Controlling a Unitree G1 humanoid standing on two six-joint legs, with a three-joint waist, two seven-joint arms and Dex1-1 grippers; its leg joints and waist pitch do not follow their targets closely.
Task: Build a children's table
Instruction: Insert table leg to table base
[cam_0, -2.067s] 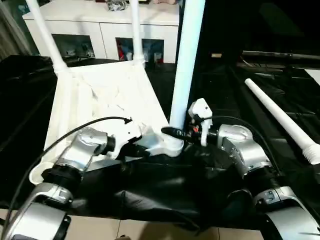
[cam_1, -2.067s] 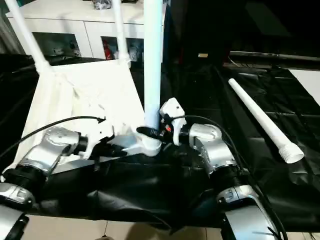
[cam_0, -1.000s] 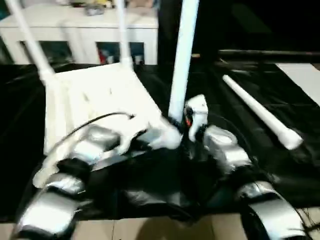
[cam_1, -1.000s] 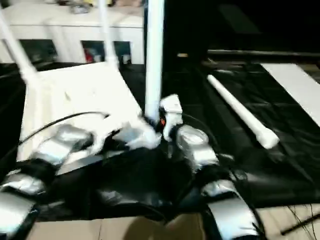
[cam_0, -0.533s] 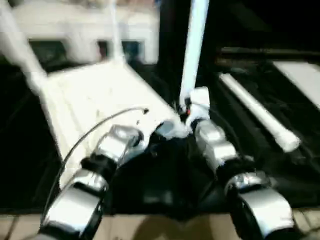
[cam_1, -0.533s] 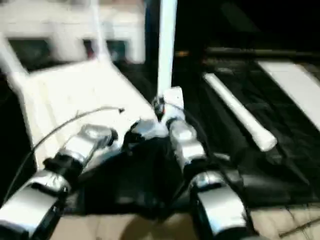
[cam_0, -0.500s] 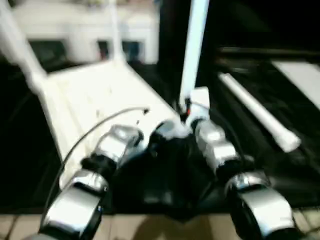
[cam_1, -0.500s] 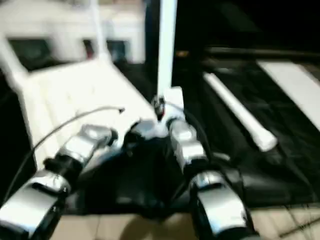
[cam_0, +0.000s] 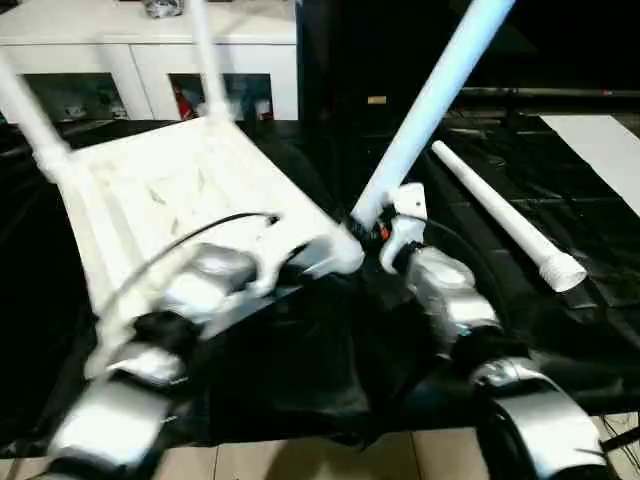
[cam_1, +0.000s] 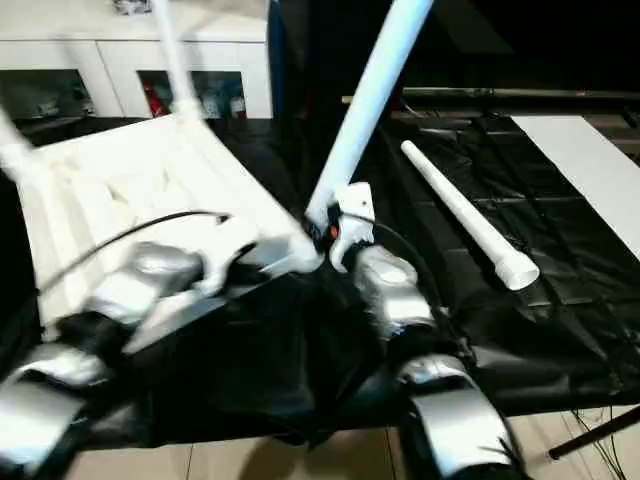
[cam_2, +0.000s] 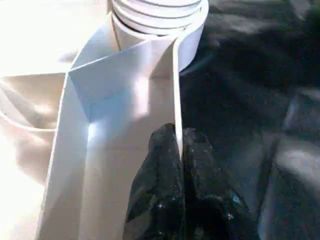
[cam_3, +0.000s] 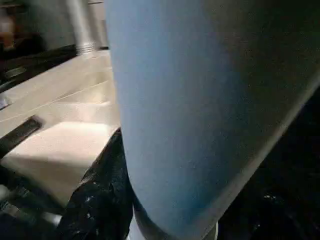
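The children's table lies upside down; its white top (cam_0: 170, 190) shows its ribbed underside. Two legs (cam_0: 25, 110) (cam_0: 205, 60) stand in the far corner sockets. A third leg (cam_0: 420, 110) sits in the near right socket (cam_0: 345, 255) and leans steeply to the right. My right gripper (cam_0: 367, 232) is shut on this leg's base; the leg (cam_3: 200, 100) presses against one black finger (cam_3: 100, 195). Beside that socket, my left gripper (cam_2: 177, 137) is shut on the top's thin rim (cam_2: 176, 90). A fourth leg (cam_0: 495, 215) lies loose on the right.
A black sheet (cam_0: 300, 370) covers the work surface and hangs over its front edge. A white cabinet with glass doors (cam_0: 150, 60) stands behind the table top. A flat white panel (cam_0: 600, 140) lies at the far right. Pale floor shows along the bottom.
The camera has shifted. The leg in the near right socket stood almost upright and now leans far to the right. Both grippers keep their holds.
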